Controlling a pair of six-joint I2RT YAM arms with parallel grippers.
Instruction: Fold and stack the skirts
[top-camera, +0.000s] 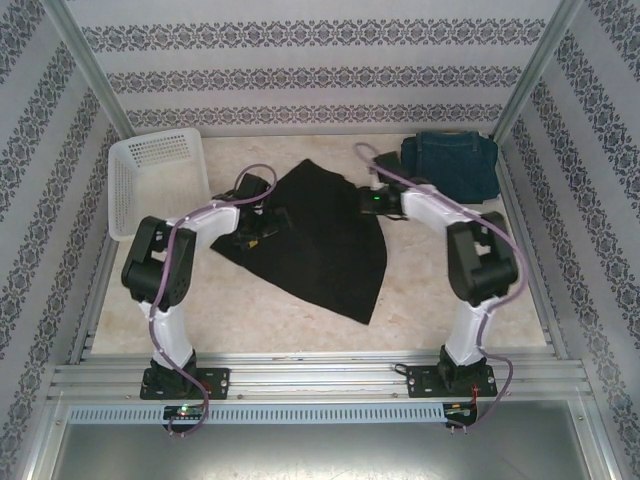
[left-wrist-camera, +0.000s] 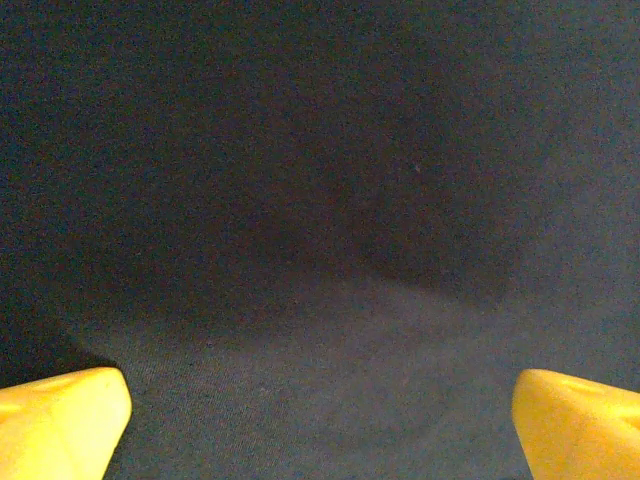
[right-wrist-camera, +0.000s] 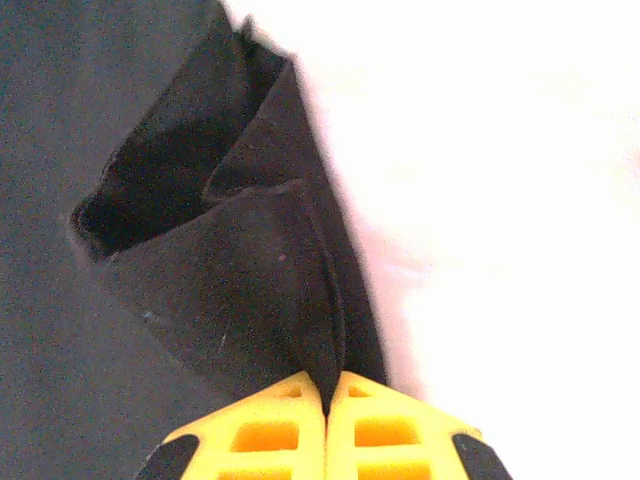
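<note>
The right gripper (right-wrist-camera: 327, 392) pinches only a thin edge fold of the black skirt (top-camera: 330, 250) spread mid-frame on the desk (top-camera: 430, 300), the left gripper (left-wrist-camera: 320, 425) wide open over it, so lifting may slip the pinch or drag the cloth askew.

Skirts: two. One black skirt (top-camera: 320, 250) lies under the left gripper (left-wrist-camera: 320, 420), with an edge fold between the right gripper (right-wrist-camera: 326, 400) fingers. One dark blue denim skirt (top-camera: 450, 165), folded, sits beyond the right gripper and to its right.
Baskets: one white mesh basket (top-camera: 150, 175), beyond and left of the left gripper.
Grippers: two.
Yellow fingertips (left-wrist-camera: 60, 420): four, two per gripper.
</note>
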